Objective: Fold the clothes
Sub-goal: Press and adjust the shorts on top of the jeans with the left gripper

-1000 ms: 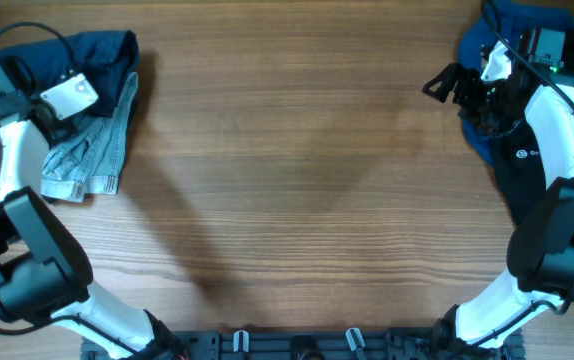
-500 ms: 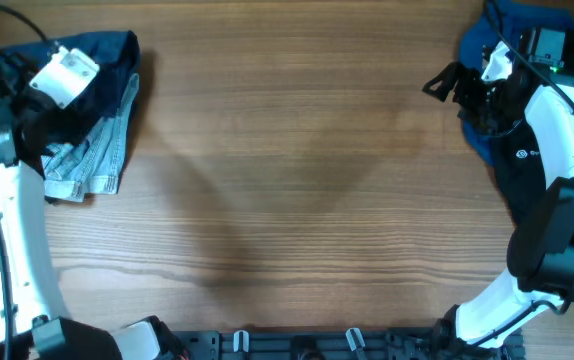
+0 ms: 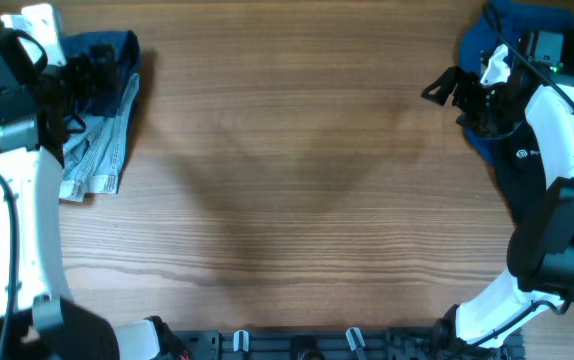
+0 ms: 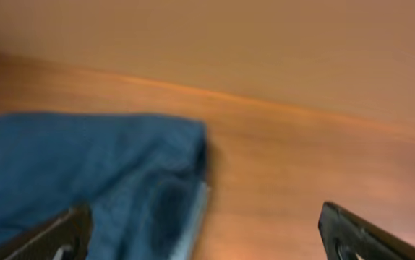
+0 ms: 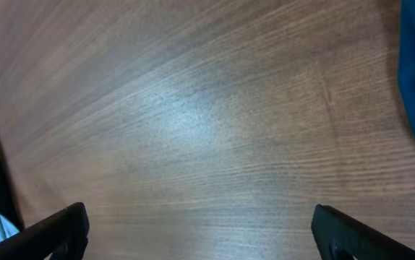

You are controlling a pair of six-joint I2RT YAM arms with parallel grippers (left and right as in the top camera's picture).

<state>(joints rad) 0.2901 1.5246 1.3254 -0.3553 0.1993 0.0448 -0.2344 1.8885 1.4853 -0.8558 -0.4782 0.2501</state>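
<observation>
While the left gripper point(image 3: 92, 68) hovers wide and empty over the heap at upper left, where a dark navy piece point(image 3: 115, 45) lies on pale jeans point(image 3: 95, 160), it is still tilted toward the far table edge, not yet lined up to pick a garment from the clothes. At upper right a bright blue garment point(image 3: 515, 22) and a black one point(image 3: 512, 175) lie beneath the other arm. The right gripper point(image 3: 444, 86), equally wide and empty, points toward the bare table point(image 3: 287, 180), probably kept free as folding space.
</observation>
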